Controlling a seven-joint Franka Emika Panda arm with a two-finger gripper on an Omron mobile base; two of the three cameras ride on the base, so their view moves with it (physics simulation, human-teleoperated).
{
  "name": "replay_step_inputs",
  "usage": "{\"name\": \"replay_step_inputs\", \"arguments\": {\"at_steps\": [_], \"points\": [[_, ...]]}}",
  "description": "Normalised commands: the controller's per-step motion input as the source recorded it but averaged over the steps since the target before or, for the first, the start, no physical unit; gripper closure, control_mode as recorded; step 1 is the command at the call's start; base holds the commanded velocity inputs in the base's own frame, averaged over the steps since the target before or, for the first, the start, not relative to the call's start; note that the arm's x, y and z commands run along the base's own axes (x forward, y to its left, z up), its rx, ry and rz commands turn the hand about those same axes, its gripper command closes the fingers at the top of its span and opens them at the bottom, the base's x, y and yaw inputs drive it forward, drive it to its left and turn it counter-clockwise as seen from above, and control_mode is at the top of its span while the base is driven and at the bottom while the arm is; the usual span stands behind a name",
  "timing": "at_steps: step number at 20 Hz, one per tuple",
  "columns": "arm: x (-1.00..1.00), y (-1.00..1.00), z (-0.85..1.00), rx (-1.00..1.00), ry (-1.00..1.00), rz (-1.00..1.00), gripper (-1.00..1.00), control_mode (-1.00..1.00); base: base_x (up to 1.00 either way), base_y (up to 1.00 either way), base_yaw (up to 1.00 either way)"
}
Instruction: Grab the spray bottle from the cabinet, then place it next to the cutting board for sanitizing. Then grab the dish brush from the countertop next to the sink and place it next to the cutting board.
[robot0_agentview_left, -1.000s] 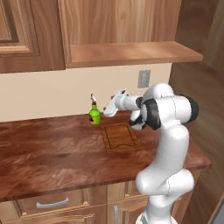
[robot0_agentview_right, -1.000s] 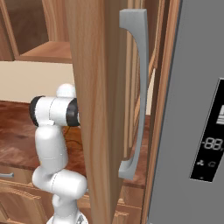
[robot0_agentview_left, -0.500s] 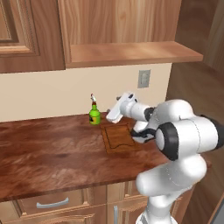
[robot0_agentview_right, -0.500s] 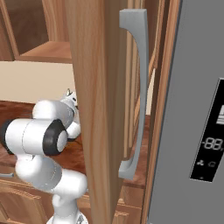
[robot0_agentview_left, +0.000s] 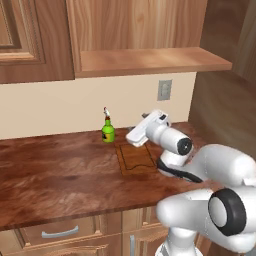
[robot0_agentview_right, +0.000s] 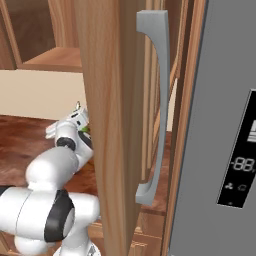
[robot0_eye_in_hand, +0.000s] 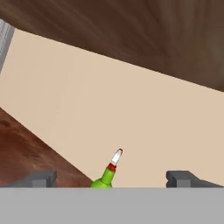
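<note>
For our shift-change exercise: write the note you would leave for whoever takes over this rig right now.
Gripper: open, empty, above the cutting board.
Spray bottle: upright on the countertop, beside the board's far left corner, out of the cabinet.
Done: bottle placed next to the board.
Left: fetch the dish brush from beside the sink and set it next to the board.

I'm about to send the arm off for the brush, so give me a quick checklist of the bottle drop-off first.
1. Small green spray bottle upright on the dark reddish-brown countertop: ok.
2. Bottle next to the flat brown wooden cutting board: ok.
3. Pincer open, holding nothing: ok.
4. Pincer clear of the bottle: ok.
5. Pale dish brush located: cannot tell.
</note>
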Motion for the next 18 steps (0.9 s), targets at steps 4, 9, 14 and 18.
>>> {"name": "replay_step_inputs", "arguments": {"at_steps": [4, 9, 14, 18], "points": [[-0.59, -0.29, 0.94, 0.09, 0.11, -0.03, -1.00, -1.00, 0.00, 0.00, 0.00], [-0.42, -0.25, 0.99, 0.05, 0.15, -0.06, -1.00, -1.00, 0.00, 0.00, 0.00], [-0.40, -0.24, 1.00, 0.01, 0.18, -0.08, -1.00, -1.00, 0.00, 0.00, 0.00], [-0.46, -0.22, 1.00, 0.00, 0.20, -0.09, -1.00, -1.00, 0.00, 0.00, 0.00]]}}
